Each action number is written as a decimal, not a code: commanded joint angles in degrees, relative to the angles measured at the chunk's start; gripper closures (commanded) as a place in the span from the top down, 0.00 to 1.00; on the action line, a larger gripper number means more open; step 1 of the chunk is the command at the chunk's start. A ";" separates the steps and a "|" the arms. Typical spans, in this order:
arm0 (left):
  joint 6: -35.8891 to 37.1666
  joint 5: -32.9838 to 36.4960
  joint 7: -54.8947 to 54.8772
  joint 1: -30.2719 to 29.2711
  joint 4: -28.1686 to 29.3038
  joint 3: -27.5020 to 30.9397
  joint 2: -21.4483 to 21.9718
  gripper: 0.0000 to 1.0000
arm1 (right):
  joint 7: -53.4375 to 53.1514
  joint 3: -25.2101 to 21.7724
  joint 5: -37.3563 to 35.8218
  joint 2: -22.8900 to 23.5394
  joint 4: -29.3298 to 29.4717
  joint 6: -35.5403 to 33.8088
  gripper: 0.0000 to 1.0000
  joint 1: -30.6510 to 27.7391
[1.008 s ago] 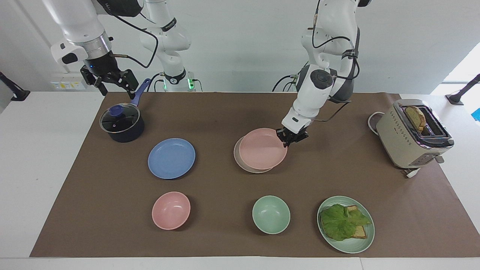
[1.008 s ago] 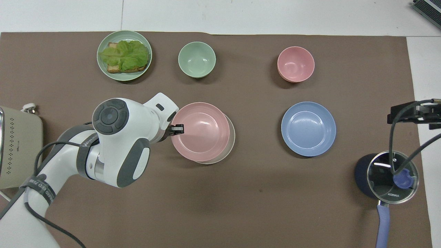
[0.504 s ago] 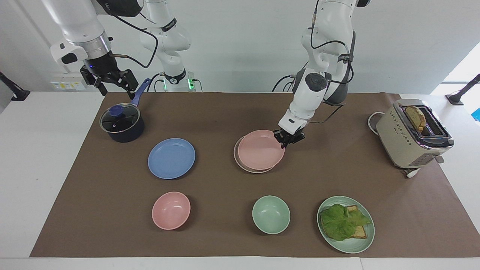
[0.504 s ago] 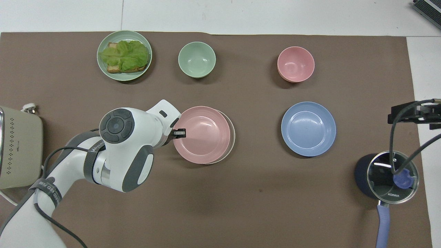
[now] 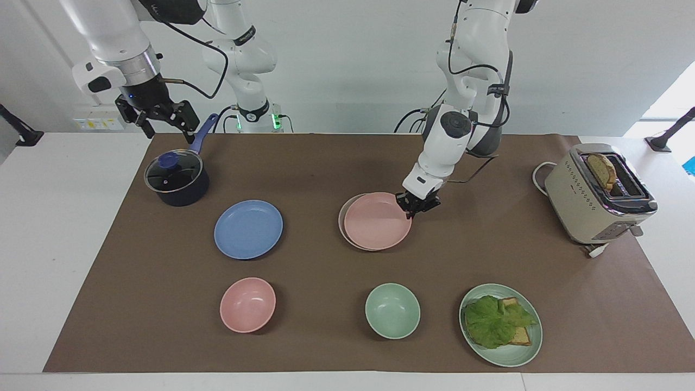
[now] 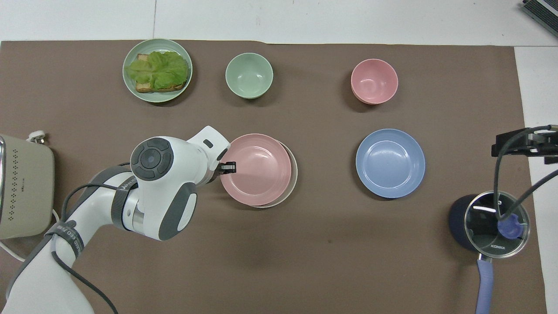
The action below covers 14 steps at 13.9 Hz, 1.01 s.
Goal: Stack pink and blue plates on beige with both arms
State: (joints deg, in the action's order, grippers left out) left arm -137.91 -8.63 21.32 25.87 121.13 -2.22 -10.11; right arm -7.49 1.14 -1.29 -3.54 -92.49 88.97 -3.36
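Observation:
The pink plate (image 5: pixel 376 220) (image 6: pixel 256 169) lies almost squarely on the beige plate (image 5: pixel 342 220) (image 6: pixel 294 179), of which only a thin crescent shows. My left gripper (image 5: pixel 411 205) (image 6: pixel 228 167) is shut on the pink plate's rim at the edge toward the left arm's end. The blue plate (image 5: pixel 248 228) (image 6: pixel 390 162) rests flat on the mat beside the stack, toward the right arm's end. My right gripper (image 5: pixel 160 115) (image 6: pixel 525 144) hangs open in the air over the pot, holding nothing.
A dark pot with a glass lid (image 5: pixel 176 178) (image 6: pixel 495 223) stands under the right gripper. A pink bowl (image 5: pixel 247 304), a green bowl (image 5: pixel 392 310) and a green plate with lettuce toast (image 5: pixel 500 324) line the row farthest from the robots. A toaster (image 5: pixel 600 193) sits at the left arm's end.
The left gripper has lowered the pink plate. The right arm has not moved.

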 commanded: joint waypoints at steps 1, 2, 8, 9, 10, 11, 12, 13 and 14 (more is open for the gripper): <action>-1.14 -0.60 0.22 1.02 0.42 0.81 0.09 0.78 | 0.19 0.10 -0.11 -1.21 -1.46 0.76 1.00 -0.51; -0.62 -0.52 0.30 0.93 0.16 0.98 0.09 1.00 | 0.19 0.10 -0.11 -1.21 -1.46 0.76 1.00 -0.51; 9.47 4.12 -0.31 -4.24 -5.36 1.69 1.76 1.00 | 0.10 0.10 -0.11 -1.21 -1.37 0.85 1.00 -1.12; 10.63 4.67 -0.48 -5.73 -5.64 1.78 2.63 1.00 | 0.02 0.10 -0.11 -1.21 -1.37 0.85 1.00 -1.12; 10.81 4.67 -1.27 -7.57 -5.64 1.69 3.68 1.00 | -0.07 0.10 -0.11 -1.21 -1.37 0.85 1.00 -1.04; 10.90 4.67 -3.10 -9.16 -5.64 1.69 4.39 1.00 | 0.02 0.10 -0.11 -1.21 -1.37 0.85 1.00 -1.12; 10.90 4.67 -4.60 -10.48 -5.64 1.69 5.18 1.00 | 0.02 0.10 -0.11 -1.21 -1.37 0.85 1.00 -1.12; 12.12 4.67 -6.36 -12.15 -5.64 1.69 5.97 1.00 | 0.02 0.10 -0.11 -1.21 -1.46 0.85 1.00 -1.12; 13.79 4.67 -8.81 -13.81 -5.64 1.69 6.85 1.00 | -0.07 0.10 -0.11 -1.21 -1.46 0.94 1.00 -1.12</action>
State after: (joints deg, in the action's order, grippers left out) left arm -127.06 -4.77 15.86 14.86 115.09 -0.03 -5.44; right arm -7.49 0.91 -1.29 -3.54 -92.49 88.98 -3.88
